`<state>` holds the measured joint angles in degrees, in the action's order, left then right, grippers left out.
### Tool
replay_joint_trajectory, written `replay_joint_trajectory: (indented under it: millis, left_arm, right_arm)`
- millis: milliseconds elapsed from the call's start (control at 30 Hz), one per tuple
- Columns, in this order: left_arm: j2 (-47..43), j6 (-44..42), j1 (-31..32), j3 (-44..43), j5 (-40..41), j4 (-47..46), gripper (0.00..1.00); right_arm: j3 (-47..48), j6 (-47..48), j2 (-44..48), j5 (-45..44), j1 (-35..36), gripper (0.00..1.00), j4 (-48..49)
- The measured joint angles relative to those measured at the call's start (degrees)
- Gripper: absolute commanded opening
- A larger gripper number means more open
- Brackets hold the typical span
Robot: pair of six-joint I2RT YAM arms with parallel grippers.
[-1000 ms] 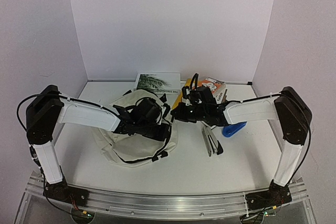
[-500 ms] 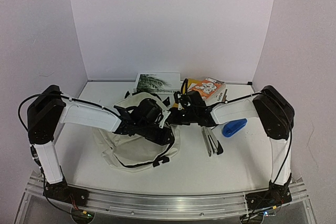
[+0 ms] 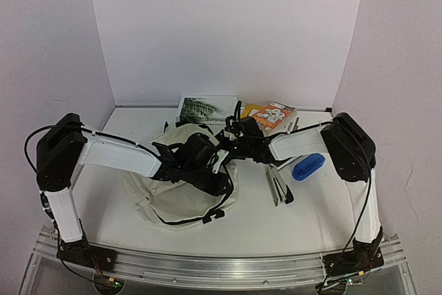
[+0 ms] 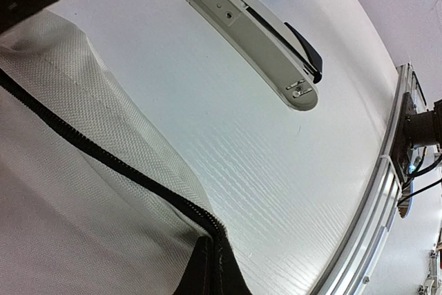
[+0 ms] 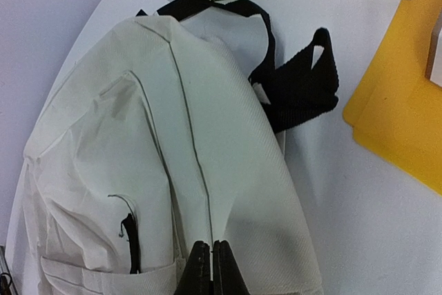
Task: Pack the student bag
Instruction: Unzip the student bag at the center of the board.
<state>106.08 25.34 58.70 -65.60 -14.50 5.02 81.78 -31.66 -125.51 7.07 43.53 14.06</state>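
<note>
Both arm bases sit on the aluminium rail [image 3: 221,267] at the near edge of the white table [image 3: 304,219]. The student bag [image 3: 173,202] lies flat on the table left of centre, just beyond the rail, cream cloth up, its right half under the two wrists. Left arm reaches in from the left across the bag. The left gripper [image 4: 210,267] has its fingers pressed together, pinching the bag's edge where the black zipper line runs into them, at the side of the bag facing the stapler [image 3: 278,186]. The stapler is grey and black, lies on bare table right of the bag and is apart from it. Right arm reaches in from the right, wrist over the bag's far right part. The right gripper [image 5: 210,264] is also pressed together, its tips on the cream cloth where a thin dark seam ends. How much cloth lies between them cannot be told. A black strap [image 5: 297,84] trails off the bag's far end onto the table. A blue object [image 3: 308,166] lies just beyond the stapler, near the right forearm; what it is cannot be told. At the far wall, from left to right: a book with a palm leaf cover [image 3: 207,107] touching the bag's far end, a yellow folder [image 5: 400,108], and an orange and white book [image 3: 275,115] lying on the folder.
</note>
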Motion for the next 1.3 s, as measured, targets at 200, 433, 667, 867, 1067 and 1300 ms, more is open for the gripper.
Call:
replay_joint_trajectory:
  millis: [200,433,667,867,1067,1300]
  left_arm:
    - [-0.96,0.0,0.04,0.0,0.57,0.35,0.0]
    - [-3.78,1.68,-0.13,0.0,4.39,3.69,0.0]
    - [-7.5,3.93,-5.79,0.0,4.04,6.05,0.0]
    - [-7.98,4.15,-10.6,-0.02,5.38,8.13,0.0]
    - [-7.98,3.02,-12.2,-0.42,7.45,11.67,0.0]
    - [-7.98,3.02,-13.16,-1.2,8.63,12.57,0.0]
  right_arm:
    - [3.13,0.26,-1.31,-0.07,-0.48,0.0,-0.46]
    - [3.41,1.4,-1.38,1.16,-1.11,0.18,-0.28]
    - [-0.33,2.6,6.49,1.36,-2.21,0.75,0.24]
    - [-6.1,0.28,18.69,-0.66,-3.45,0.98,0.5]
    - [-17.62,-4.83,28.2,0.2,-4.11,0.82,0.0]
    - [-27.74,-11.98,29.81,5.88,0.17,0.61,-2.1]
